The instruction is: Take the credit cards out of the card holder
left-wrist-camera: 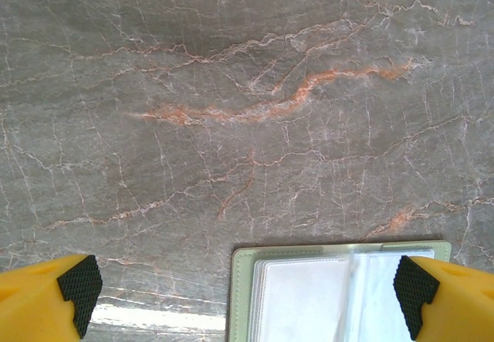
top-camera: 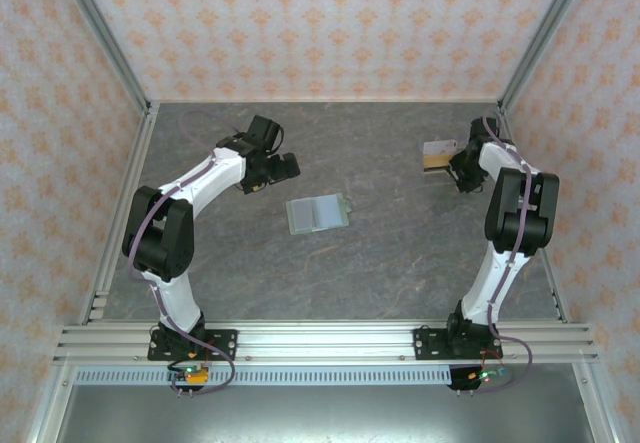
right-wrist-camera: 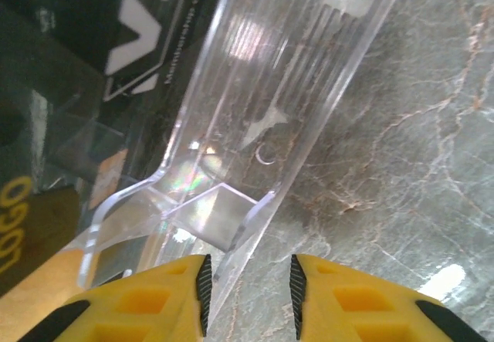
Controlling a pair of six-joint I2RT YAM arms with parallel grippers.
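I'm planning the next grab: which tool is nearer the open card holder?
The left tool: the card holder lies right by its wide-open jaws, while the right tool sits far off at a clear plastic piece.

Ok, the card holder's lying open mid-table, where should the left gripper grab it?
By the green cover rim that borders the clear pockets, with the left gripper coming from above. The card holder lies opened flat on the table, so no side can be squeezed; that bare rim is probably the best lip to pinch.
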